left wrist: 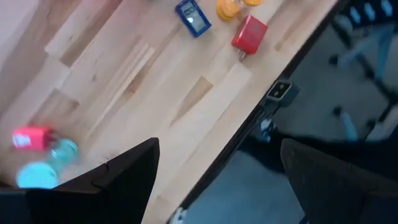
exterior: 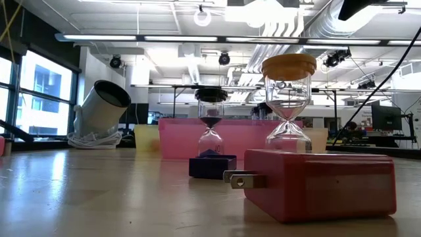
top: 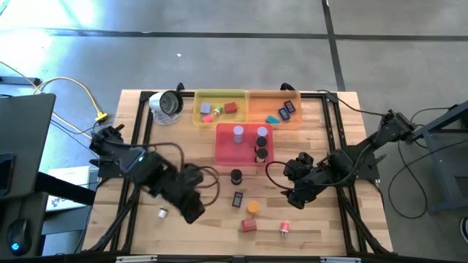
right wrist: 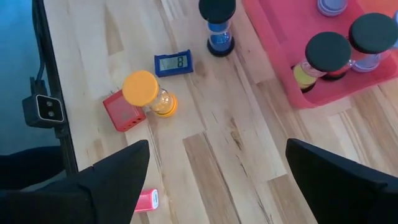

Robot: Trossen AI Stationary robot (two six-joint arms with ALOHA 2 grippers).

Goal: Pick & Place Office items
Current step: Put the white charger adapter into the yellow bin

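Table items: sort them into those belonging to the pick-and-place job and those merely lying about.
Job items:
- orange-capped hourglass
- black-capped hourglass
- red plug block
- small blue clock
- hourglasses in the pink tray

Lying about:
- silver-rimmed lamp
- white cable

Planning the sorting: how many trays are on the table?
3: yellow tray at the far edge, orange tray beside it on its right, pink tray in front of both.
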